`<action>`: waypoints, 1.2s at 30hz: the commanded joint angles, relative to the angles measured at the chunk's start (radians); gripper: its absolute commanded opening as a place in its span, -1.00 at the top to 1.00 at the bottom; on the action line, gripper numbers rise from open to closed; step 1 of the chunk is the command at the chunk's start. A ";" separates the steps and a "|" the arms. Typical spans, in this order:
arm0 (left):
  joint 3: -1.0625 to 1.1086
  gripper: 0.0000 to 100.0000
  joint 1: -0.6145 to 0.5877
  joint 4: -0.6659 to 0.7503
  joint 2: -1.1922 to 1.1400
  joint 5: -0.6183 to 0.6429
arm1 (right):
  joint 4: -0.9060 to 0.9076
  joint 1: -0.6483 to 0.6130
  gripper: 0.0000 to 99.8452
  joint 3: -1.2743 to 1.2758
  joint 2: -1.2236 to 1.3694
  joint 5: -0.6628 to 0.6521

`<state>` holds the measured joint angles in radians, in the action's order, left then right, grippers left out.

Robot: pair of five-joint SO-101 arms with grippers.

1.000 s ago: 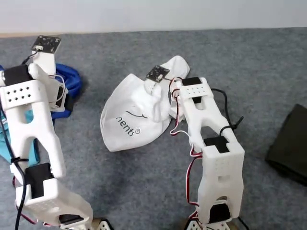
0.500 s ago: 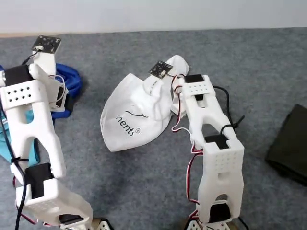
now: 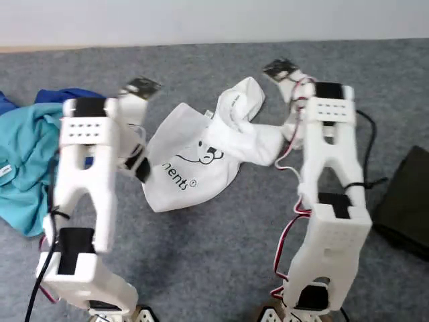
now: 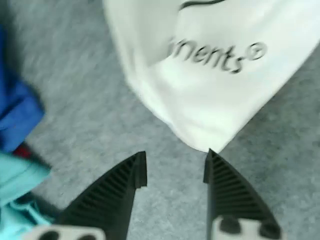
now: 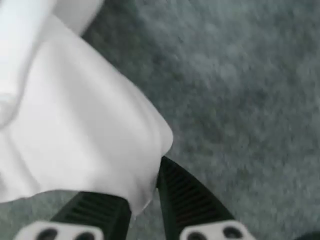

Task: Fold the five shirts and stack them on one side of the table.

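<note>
The grey counter [image 3: 201,268] is carrying everything, and your two white arms are standing over it, the left arm [image 3: 87,168] on one side of the work and the right arm [image 3: 332,168] on the other. The white shirt [image 3: 194,168], crumpled and showing its dark print, is lying between the two sets of jaws. One bunched end of it is stretching out toward your right jaws. Your right jaws are pinching that end of the white shirt: the right wrist view is showing a fold of white cloth caught between the two dark fingers, which are sitting close together over bare counter. Your left jaws are about half open and gripping nothing. They are hovering low at the printed edge of the white shirt, with the hem lying just ahead of the tips, and whether a tip is touching it you cannot tell. The teal shirt [image 3: 27,161] is lying in a loose heap on the far side of your left jaws from the white shirt. The dark garment [image 3: 405,204] is sitting folded, well apart from your right jaws and away from the white shirt. The blue shirt [image 3: 67,95] is peeking out from beside the teal shirt, near your left jaws.
</note>
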<state>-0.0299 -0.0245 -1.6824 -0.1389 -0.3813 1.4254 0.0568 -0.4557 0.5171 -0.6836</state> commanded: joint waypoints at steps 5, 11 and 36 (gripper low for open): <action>0.059 0.61 0.161 0.063 -0.078 -0.075 | 0.105 0.108 0.98 -0.052 -0.130 0.011; 0.056 0.61 0.209 0.087 -0.232 -0.132 | 0.151 0.128 0.98 -0.052 -0.143 0.011; -0.240 0.99 0.143 0.181 -0.187 -0.095 | 0.194 0.127 0.98 -0.052 -0.145 0.038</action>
<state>-0.2094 0.1458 -1.5489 -0.3659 -0.5071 1.6065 0.1703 -0.4557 0.4511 -0.6682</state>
